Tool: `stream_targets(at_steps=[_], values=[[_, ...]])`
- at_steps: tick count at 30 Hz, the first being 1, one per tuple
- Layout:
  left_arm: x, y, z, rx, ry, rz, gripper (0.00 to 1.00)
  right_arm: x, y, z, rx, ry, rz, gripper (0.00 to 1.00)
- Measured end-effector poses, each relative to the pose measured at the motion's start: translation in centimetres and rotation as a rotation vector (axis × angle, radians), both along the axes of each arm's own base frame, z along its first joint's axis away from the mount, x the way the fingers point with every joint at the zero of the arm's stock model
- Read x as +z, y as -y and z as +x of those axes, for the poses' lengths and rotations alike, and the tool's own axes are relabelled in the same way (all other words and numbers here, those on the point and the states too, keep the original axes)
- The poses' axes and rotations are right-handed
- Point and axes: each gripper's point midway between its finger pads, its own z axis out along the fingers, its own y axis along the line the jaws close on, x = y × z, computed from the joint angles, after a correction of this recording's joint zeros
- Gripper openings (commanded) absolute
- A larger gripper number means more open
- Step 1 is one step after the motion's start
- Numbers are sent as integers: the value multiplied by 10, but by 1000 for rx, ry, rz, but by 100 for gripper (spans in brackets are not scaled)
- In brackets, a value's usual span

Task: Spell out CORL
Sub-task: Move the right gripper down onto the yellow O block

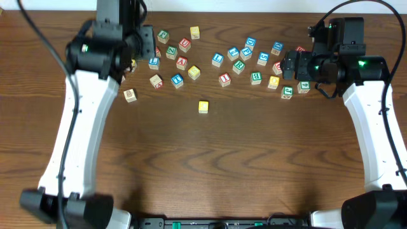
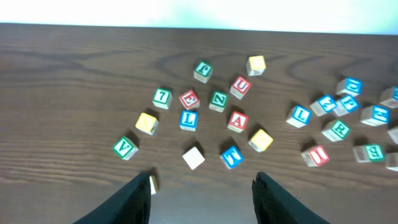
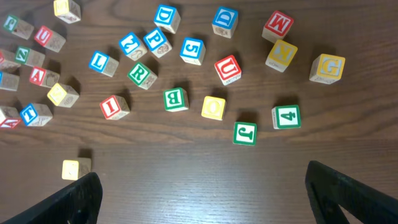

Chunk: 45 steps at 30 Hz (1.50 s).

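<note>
Wooden table (image 1: 241, 159); lone yellow-topped cube (image 1: 203, 106), letter possibly C.

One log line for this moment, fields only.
yellow block set apart from other blocks | left gripper open, empty | right gripper open, empty | word not yet spelled

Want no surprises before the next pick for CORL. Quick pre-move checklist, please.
1. Right tool open, nothing in it: ok.
2. Left tool open, nothing between its fingers: ok.
3. Lone yellow block standing by itself nearer the robot: ok.
4. Letter on that yellow block readable: cannot tell.
5. Green R block face up in the right wrist view: ok.
6. Blue L block face up, touching no neighbour: ok.
</note>
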Motion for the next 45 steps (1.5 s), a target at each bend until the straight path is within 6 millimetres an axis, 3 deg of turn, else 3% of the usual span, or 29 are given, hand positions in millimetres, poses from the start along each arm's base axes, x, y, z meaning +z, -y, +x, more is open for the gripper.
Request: stream_targets(at_steps=[6, 9, 12, 16, 26, 35, 38, 45], values=[[-40, 9, 6, -20, -114, 22, 52, -1, 0, -1, 0, -7, 0, 99], [-40, 16, 4, -39, -114, 24, 52, -1, -1, -2, 2, -7, 3, 99], [-39, 22, 2, -50, -115, 20, 52, 1, -3, 1, -1, 3, 19, 89], [-40, 22, 2, -42, -118, 13, 52, 5, -7, 7, -20, 27, 45, 88], [-40, 22, 1, -30, -121, 5, 52, -15, -31, 16, -13, -37, 85, 77], [-40, 22, 1, -29, -122, 4, 52, 18, -26, 44, -60, -71, 57, 74], [-41, 22, 0, -29, -127, 5, 52, 4, -25, 48, -88, -122, 59, 71], [-42, 22, -2, -29, -136, 7, 52, -67, -22, 49, -138, -320, 34, 66]])
